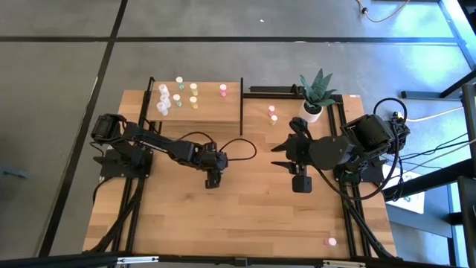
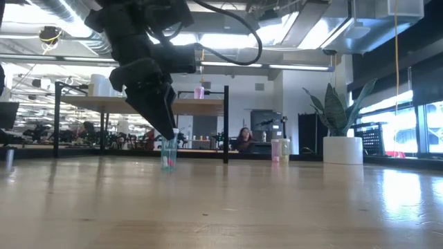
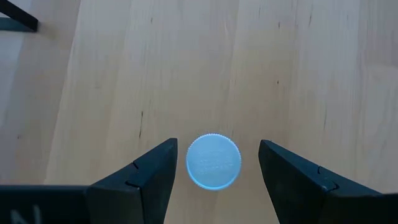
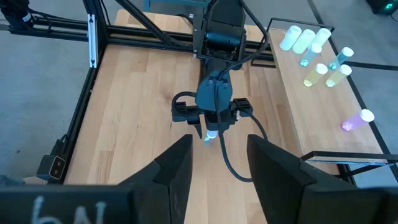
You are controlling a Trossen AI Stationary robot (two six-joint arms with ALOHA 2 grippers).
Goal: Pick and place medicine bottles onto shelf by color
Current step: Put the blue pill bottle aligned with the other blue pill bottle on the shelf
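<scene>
A small bottle with a white ribbed cap [image 3: 213,162] stands upright on the tabletop by its base [image 2: 168,160]. My left gripper [image 3: 217,144] is open just above it and points steeply down. Its two fingers stand either side of the cap with a gap on each side. From the high view this gripper [image 1: 213,181] is near the table's middle. My right gripper [image 4: 219,143] hangs open and empty high over the table's right half [image 1: 279,156]. The shelf [image 1: 216,112] at the far left carries several bottles [image 1: 178,93] with white, green, yellow and pink tops.
A pink and a yellow bottle [image 1: 273,115] stand on the table right of the shelf. Another pink one [image 1: 332,241] sits near the front right corner. A potted plant [image 1: 313,112] stands at the far right. Black posts [image 1: 241,104] frame the shelf.
</scene>
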